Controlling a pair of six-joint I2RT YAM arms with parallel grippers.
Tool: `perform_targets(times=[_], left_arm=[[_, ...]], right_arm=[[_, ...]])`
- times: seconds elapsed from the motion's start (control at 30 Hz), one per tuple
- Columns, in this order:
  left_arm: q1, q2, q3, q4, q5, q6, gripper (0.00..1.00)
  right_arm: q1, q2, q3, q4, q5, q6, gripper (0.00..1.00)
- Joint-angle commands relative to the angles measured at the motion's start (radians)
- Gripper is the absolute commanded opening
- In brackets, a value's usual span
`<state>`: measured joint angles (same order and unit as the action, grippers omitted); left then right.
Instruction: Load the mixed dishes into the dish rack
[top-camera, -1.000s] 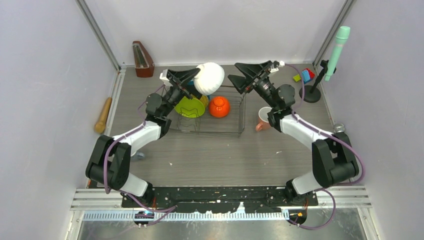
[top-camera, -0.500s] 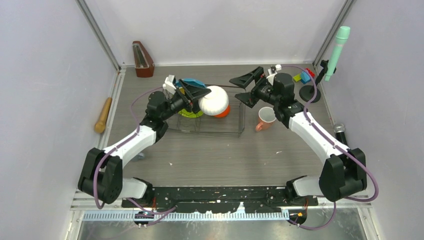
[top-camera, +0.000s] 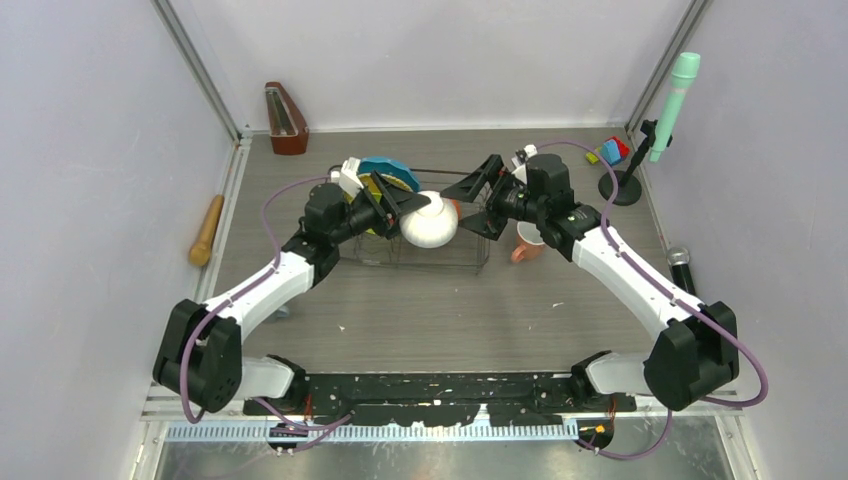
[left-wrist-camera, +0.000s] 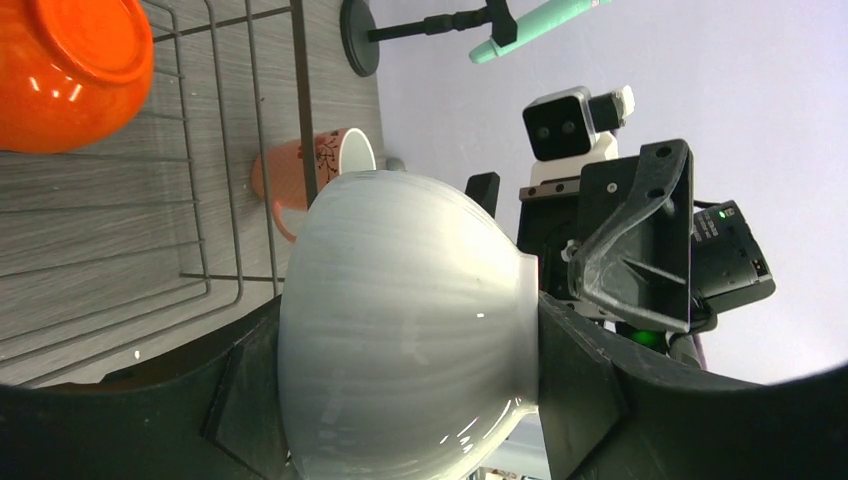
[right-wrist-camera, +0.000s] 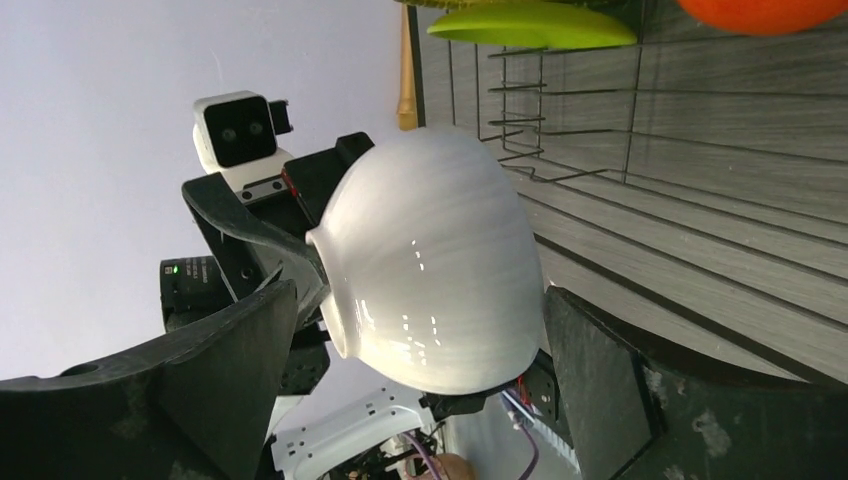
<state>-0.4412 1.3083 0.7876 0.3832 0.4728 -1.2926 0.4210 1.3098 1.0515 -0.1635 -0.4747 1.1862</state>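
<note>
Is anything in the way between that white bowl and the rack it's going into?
Nothing visible does. The white bowl hangs over a bare stretch of the dish rack; the orange bowl sits apart, further back. The right gripper flanks the bowl with open jaws, not beneath it.

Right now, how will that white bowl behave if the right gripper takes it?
The white bowl shows glossy highlights, so it is probably slippery against the left gripper clamping it between its foot and its open side. It looks stiff and possibly breakable; material unclear. Laid sideways in the dish rack, it might roll.
</note>
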Motion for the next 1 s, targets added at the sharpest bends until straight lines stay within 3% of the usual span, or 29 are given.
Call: perform_targets(times=[0.0,0.2,0.6,0.8,0.83,0.87,0.93,0.97], left_arm=[[0.001,0.004,0.07,0.071,-0.015,0.005,0.0],[0.002,0.032,0.091,0.092,-0.022,-0.017,0.0],[0.001,0.077,0.1,0.126,-0.009,-0.031,0.0],[0.001,0.089,0.093,0.14,-0.022,-0.03,0.0],[0.001,0.092,0.089,0.14,-0.026,-0.023,0.0],[0.001,0.091,0.085,0.135,-0.034,-0.011,0.02],[0.001,0.087,0.08,0.101,-0.055,0.022,0.08],[0.001,0.083,0.078,0.076,-0.065,0.039,0.13]], right_arm=[[0.009,0.002,0.049,-0.057,-0.018,-0.048,1.0],[0.013,0.014,0.064,-0.113,-0.038,-0.097,1.0],[0.051,0.07,0.09,-0.05,-0.031,-0.077,0.98],[0.056,0.099,0.078,0.03,-0.015,-0.031,0.75],[0.056,0.105,0.077,0.033,-0.015,-0.031,0.66],[0.055,0.113,0.076,0.04,-0.014,-0.037,0.48],[0.055,0.131,0.079,0.033,-0.011,-0.053,0.25],[0.055,0.134,0.084,0.027,-0.012,-0.06,0.21]])
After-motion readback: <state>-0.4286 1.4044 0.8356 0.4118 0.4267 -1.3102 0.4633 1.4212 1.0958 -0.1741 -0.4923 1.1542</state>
